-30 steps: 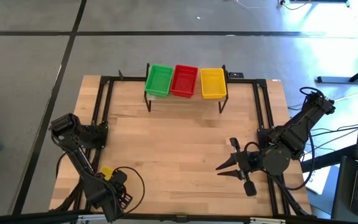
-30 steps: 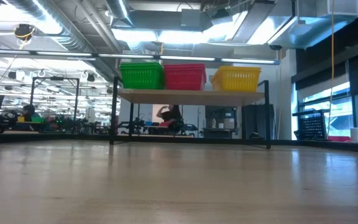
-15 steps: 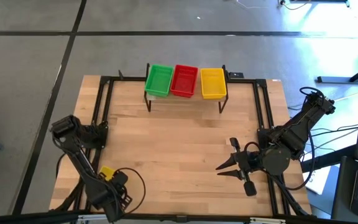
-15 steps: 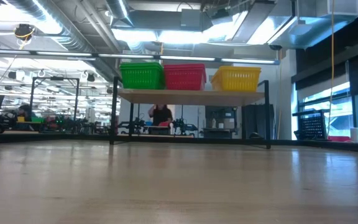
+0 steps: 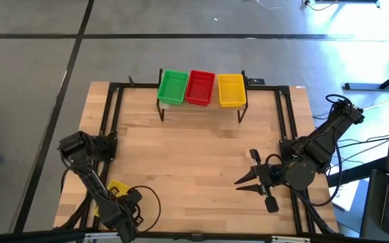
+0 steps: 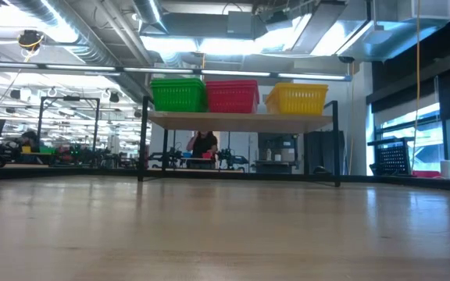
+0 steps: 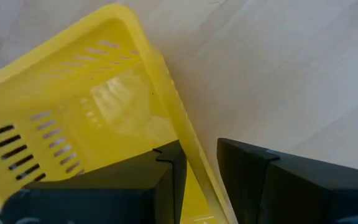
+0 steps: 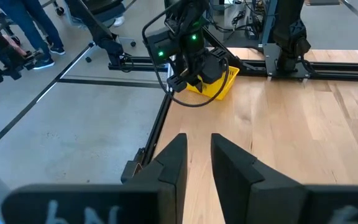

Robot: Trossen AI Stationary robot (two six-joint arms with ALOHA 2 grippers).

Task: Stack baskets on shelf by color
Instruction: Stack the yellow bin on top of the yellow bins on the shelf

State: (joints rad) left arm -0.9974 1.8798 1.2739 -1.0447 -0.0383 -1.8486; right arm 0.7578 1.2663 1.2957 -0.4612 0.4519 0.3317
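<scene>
Already green, red and yellow baskets sit side by side on the shelf, while the left gripper, nearly closed, straddles the wall of one more yellow basket at the table's near left corner; the right gripper waits slightly open.

yellow basket mostly hidden beneath left pincer, stacked baskets' count perhaps indiscernible

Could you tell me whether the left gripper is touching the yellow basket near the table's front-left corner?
Not touching yet. The left wrist view shows the left gripper with its fingers on either side of the yellow basket wall, which runs between them with a visible gap.
</scene>
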